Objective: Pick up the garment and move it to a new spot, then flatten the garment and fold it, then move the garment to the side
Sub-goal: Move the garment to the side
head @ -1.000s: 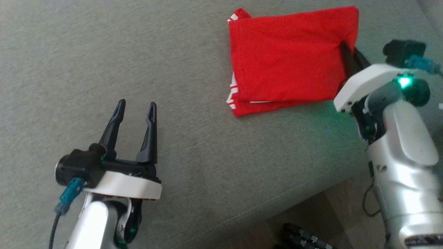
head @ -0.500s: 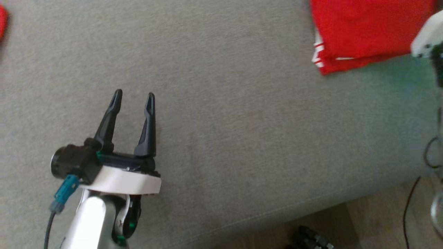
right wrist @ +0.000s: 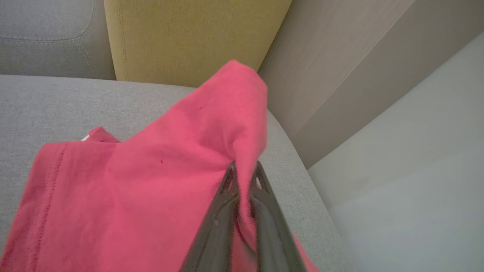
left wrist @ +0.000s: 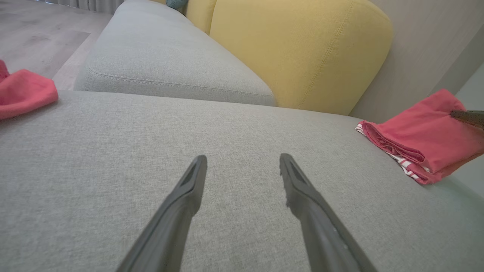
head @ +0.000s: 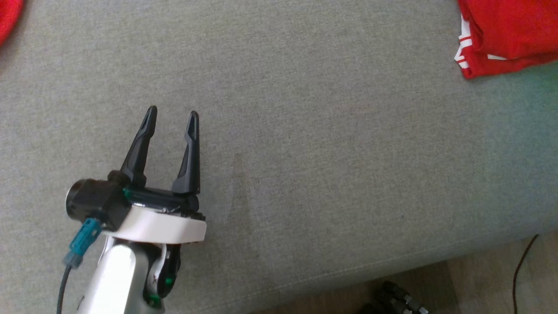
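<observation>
Red fabric with white stripes peeking out along one folded edge is making up the garment [head: 505,39], which is lying in a flat stack on the grey sofa seat [head: 305,131]. The right gripper [right wrist: 245,168] is pinching it: its two dark fingers are standing almost together with a raised fold of the cloth caught between them, and the rest of the garment is spreading out to that gripper's left and below its tips. Just beyond those fingertips a yellow back cushion [right wrist: 181,37] is rising, with a pale wall panel [right wrist: 340,56] to the right of it.

The left gripper [head: 172,111] is hovering over bare seat with its jaws spread wide and nothing between them. From this gripper the garment is lying well apart, far off to its right and somewhat ahead. A second red cloth [left wrist: 22,90] is sitting far to its left, at the edge of the seat. Behind the left gripper's wrist, wooden floor [head: 479,283] is showing past the front edge of the seat, and a thin dark cable [head: 521,266] is trailing across it.
</observation>
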You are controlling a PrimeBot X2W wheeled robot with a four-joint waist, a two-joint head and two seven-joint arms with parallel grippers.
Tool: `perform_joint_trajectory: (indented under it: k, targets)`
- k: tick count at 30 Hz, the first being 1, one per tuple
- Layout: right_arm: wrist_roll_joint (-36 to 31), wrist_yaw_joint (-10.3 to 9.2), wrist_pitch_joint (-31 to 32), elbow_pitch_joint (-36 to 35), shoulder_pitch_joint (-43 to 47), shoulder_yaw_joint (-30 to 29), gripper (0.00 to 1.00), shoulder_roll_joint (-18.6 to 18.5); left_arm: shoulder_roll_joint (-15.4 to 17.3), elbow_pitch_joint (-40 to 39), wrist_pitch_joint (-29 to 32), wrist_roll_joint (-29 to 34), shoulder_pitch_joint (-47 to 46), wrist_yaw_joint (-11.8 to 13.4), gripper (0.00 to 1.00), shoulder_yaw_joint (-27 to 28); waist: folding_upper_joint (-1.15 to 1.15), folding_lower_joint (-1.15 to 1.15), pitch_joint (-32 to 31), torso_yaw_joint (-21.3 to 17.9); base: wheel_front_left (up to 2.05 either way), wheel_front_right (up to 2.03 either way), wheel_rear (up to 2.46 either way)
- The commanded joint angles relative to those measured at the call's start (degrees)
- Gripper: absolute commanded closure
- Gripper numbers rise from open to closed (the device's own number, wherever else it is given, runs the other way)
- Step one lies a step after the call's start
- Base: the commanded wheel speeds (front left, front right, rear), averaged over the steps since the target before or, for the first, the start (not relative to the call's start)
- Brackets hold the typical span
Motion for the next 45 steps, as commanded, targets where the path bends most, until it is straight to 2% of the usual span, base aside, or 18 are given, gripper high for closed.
perform_joint_trajectory:
  k: [1, 5, 6, 7, 8, 9, 18, 27, 38, 45]
  targets:
    - [-1.2, 0.37, -0.8, -1.6, -1.7, 0.0, 1.0, -1.6, 0.4, -2.1, -0.4, 0.3, -1.5, 0.4, 0.0, 1.5, 0.0, 0.0, 0.1, 0.1, 0.0, 0.0, 0.0]
    - [-5.0, 0.37, -1.5, -2.0, -1.7, -1.3, 1.0, -2.0, 0.3, -2.0, -0.6, 0.2, -1.8, 0.5, 0.0, 1.3, 0.0, 0.0, 0.4, 0.2, 0.0, 0.0, 0.0]
    - [-6.0, 0.37, -1.7, -2.3, -1.6, -2.0, 0.92, -2.0, 0.3, -1.9, -0.6, 0.2, -1.9, 0.5, 0.0, 1.3, 0.0, 0.0, 0.4, 0.3, 0.0, 0.0, 0.0]
    - [-6.9, 0.37, -1.9, -2.5, -1.5, -2.7, 0.71, -1.8, 0.2, -1.8, -0.7, 0.1, -2.0, 0.5, 0.0, 1.2, 0.0, 0.0, 0.4, 0.3, 0.0, 0.0, 0.0]
    - [-7.8, 0.37, -2.2, -2.7, -1.3, -3.2, 0.39, -1.4, 0.2, -1.7, -0.7, 0.1, -2.0, 0.5, 0.0, 1.1, 0.0, 0.0, 0.4, 0.4, 0.0, 0.0, 0.0]
    - [-8.6, 0.37, -2.5, -2.9, -1.1, -3.7, 0.0, -1.0, 0.1, -1.5, -0.8, 0.0, -2.1, 0.5, 0.0, 1.1, 0.0, 0.0, 0.4, 0.4, 0.0, 0.0, 0.0]
    - [-12.2, 0.37, -6.4, -2.5, -0.3, -5.8, 0.0, 2.6, -0.1, -0.7, -1.3, -0.6, -2.5, 0.5, 0.0, 0.9, 0.0, 0.0, -0.8, 1.2, 0.0, 0.0, 0.0]
    - [-11.8, 0.37, -11.5, -1.0, 0.3, -3.6, 0.0, 7.2, -0.6, 1.0, -2.0, -1.8, -2.2, 0.9, 0.0, 2.0, 0.0, 0.0, -4.8, 2.5, 0.0, 0.0, 0.0]
    - [-2.9, 0.37, -20.1, 0.1, 7.2, 4.8, 0.0, 14.7, -2.0, 7.7, -2.5, -4.2, 0.4, 1.9, 0.0, 4.9, 0.0, 0.0, -14.7, 6.1, 0.0, 0.0, 0.0]
    - [7.1, 0.37, -22.0, -6.1, 19.4, 10.8, 0.0, 17.5, -3.2, 9.6, -2.5, -3.9, 4.6, 2.9, 0.0, 6.9, 0.0, 0.0, -21.6, 8.8, 0.0, 0.0, 0.0]
